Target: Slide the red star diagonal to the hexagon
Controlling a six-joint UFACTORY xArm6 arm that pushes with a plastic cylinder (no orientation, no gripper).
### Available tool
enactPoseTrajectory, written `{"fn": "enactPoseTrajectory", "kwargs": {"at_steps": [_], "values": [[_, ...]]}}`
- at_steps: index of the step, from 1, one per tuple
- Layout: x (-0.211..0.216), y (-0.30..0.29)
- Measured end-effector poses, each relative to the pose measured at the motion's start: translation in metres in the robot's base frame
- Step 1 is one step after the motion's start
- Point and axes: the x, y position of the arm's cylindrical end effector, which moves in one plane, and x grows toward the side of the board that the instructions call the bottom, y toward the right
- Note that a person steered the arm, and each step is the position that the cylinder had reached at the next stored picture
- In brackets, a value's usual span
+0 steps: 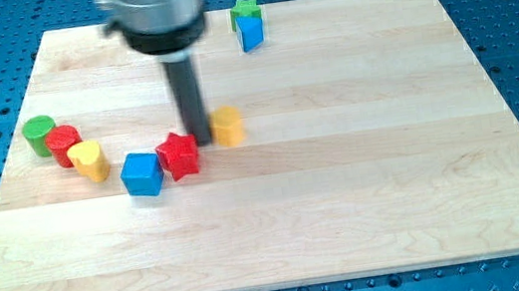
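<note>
Red star [178, 155] beside the yellow hexagon [227, 127]
My tip [200, 136] is seen wedged between them, at the star's 1 o'clock; no jaws are fitted.

My arm shows as 1 broad, round housing [154, 14], grey and silvery at the view's top edge and blurred there, darkening to a black collar at its lower rim. From that collar hangs 1 straight, dark grey rod [187, 93], smooth and plain, narrower than the housing. My tip [200, 137] is the rod's blunt lower end, the same dark colour.
</note>
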Motion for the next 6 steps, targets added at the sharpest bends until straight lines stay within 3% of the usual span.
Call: {"fn": "enactPoseTrajectory", "kwargs": {"at_steps": [1,2,3,5,6], "values": [[0.01,0.0],[0.069,-0.001],[0.061,-0.059],[-0.078,-0.023],[-0.064,0.028]]}}
